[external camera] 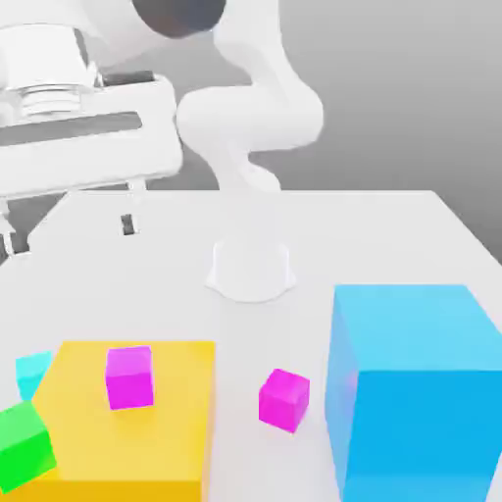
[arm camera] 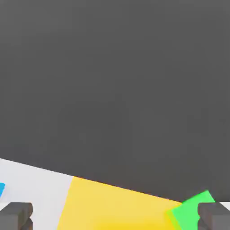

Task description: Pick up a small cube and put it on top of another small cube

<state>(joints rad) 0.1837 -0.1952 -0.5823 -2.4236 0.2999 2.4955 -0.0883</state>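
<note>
White surface [external camera: 392, 235] under a plain grey backdrop, far edge running across the middle of the exterior view. White arm base [external camera: 251, 270] mounted near the middle of the surface, arm curling up and over toward the exterior view's left. Large blue block [external camera: 412, 392] by the near edge on the exterior view's right. Flat yellow slab [external camera: 167, 431] by the near edge toward the exterior view's left corner. One magenta cube [external camera: 129, 376] sitting on the slab's top, near its far edge. Second magenta cube [external camera: 284, 399] on the bare surface between slab and blue block, touching neither. Green cube [external camera: 24, 446] tilted at the slab's left edge, apparently overlapping it. Small cyan cube [external camera: 33, 373] just beyond, partly hidden behind the slab's far left corner.

Gripper [arm camera: 115, 215] high above the surface's left side, jaws spread wide apart, nothing between them. Dark fingertips [arm camera: 16, 215] seen in the hand view at both lower corners, with the slab's yellow top between them and the green cube beside one tip. Both magenta cubes well apart from the jaws, lower and nearer the near edge.
</note>
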